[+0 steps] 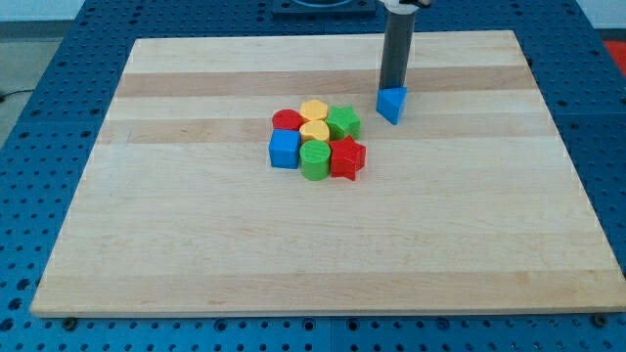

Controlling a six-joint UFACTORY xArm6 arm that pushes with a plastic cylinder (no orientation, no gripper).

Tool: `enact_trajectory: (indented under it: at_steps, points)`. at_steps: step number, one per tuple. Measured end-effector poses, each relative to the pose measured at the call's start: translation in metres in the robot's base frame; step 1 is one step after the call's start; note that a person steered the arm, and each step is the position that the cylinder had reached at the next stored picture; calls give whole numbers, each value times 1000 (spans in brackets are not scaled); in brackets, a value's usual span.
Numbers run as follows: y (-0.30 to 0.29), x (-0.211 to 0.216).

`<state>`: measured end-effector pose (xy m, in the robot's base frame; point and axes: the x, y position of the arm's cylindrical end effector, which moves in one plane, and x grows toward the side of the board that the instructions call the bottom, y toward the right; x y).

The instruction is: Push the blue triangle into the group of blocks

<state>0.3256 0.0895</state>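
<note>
The blue triangle (392,104) sits on the wooden board (196,244), to the right of and a little above a group of blocks near the middle. The group holds a red round block (287,120), two yellow blocks (314,109) (314,130), a green star-like block (343,122), a blue cube (284,149), a green cylinder (315,159) and a red star (347,157). A narrow gap separates the triangle from the green star-like block. My tip (392,88) is right behind the triangle's top edge, touching or nearly touching it.
The board lies on a blue perforated table (59,117). The rod comes down from the arm at the view's top (399,10).
</note>
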Motion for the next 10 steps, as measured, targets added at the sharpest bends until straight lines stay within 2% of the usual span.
enact_trajectory:
  at_steps: [3,4,5,10]
  points:
    - [14,36]
    - [44,56]
    - [45,65]
    - [13,66]
